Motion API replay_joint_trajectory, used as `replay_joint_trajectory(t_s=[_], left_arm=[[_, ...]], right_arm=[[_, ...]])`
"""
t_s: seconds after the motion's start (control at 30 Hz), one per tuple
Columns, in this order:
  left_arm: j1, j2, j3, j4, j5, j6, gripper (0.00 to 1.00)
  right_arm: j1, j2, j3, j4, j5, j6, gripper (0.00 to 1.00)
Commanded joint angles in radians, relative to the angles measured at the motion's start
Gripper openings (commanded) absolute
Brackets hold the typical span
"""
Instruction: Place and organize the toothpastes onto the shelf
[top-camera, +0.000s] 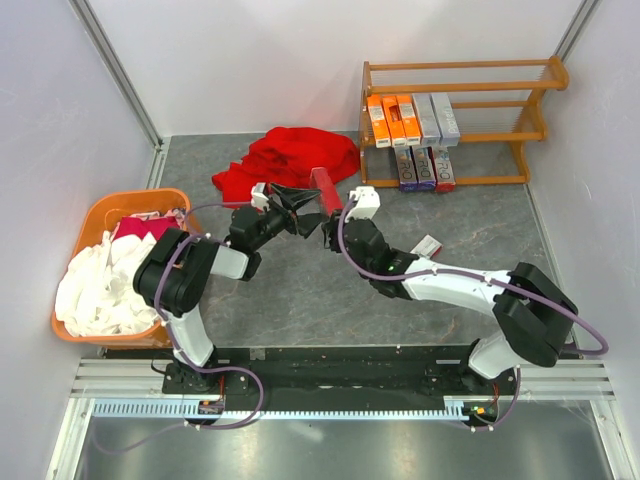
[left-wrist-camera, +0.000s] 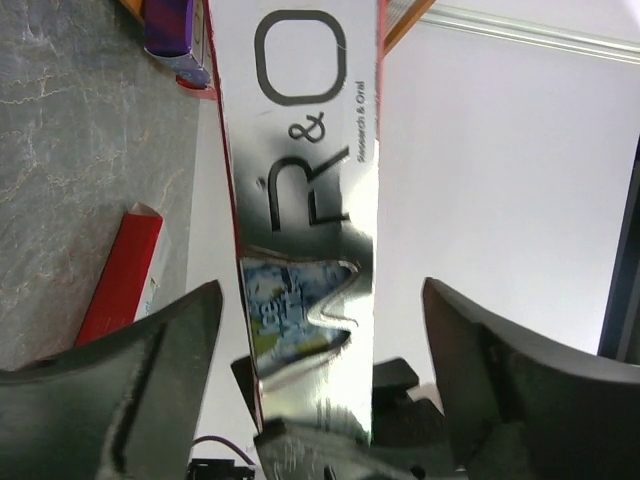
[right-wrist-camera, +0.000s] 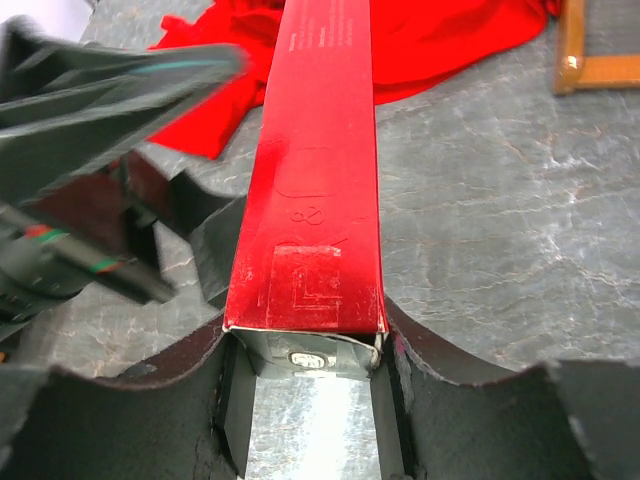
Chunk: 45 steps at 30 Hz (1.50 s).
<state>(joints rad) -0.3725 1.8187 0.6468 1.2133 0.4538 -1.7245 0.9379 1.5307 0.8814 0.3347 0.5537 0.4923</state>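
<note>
My right gripper (top-camera: 333, 216) (right-wrist-camera: 305, 322) is shut on the near end of a toothpaste box (top-camera: 325, 185) (right-wrist-camera: 320, 170), red on one face and silver with "R&O" lettering on another (left-wrist-camera: 305, 170), and holds it above the table. My left gripper (top-camera: 310, 208) (left-wrist-camera: 320, 290) is open, with its fingers on either side of that box and not touching it. The wooden shelf (top-camera: 455, 68) stands at the back right with orange (top-camera: 391, 120) and silver-grey boxes (top-camera: 436, 118) on its middle tier, and purple and red boxes (top-camera: 425, 167) on the lowest. Another red and white box (top-camera: 428, 246) (left-wrist-camera: 120, 275) lies on the table.
A red cloth (top-camera: 290, 160) (right-wrist-camera: 430, 40) lies crumpled behind the grippers. An orange plastic basket (top-camera: 100, 208) of white cloths sits at the left edge. White walls close in the table at the back and both sides.
</note>
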Motion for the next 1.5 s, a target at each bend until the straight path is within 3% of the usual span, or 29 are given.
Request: replay_joint_trajectory(t_s=[0.0, 0.47, 0.7, 1.03, 1.47], left_arm=[[0.007, -0.064, 0.004, -0.006, 0.026, 0.037, 0.93], [0.015, -0.214, 0.056, -0.323, 0.017, 0.275, 0.98], [0.021, -0.214, 0.060, -0.344, 0.028, 0.293, 0.99], [0.021, -0.199, 0.056, -0.339, 0.037, 0.296, 0.99], [0.021, -0.187, 0.063, -0.345, 0.049, 0.301, 0.99]], right_arm=[[-0.076, -0.086, -0.031, 0.056, -0.073, 0.098, 0.34], [-0.471, -0.233, -0.257, 0.220, -0.624, 0.472, 0.33], [-0.694, -0.276, -0.438, 0.415, -0.851, 0.655, 0.33], [-1.002, -0.304, -0.532, 0.544, -1.073, 0.750, 0.33], [-1.255, -0.113, -0.544, 0.763, -1.189, 0.867, 0.32]])
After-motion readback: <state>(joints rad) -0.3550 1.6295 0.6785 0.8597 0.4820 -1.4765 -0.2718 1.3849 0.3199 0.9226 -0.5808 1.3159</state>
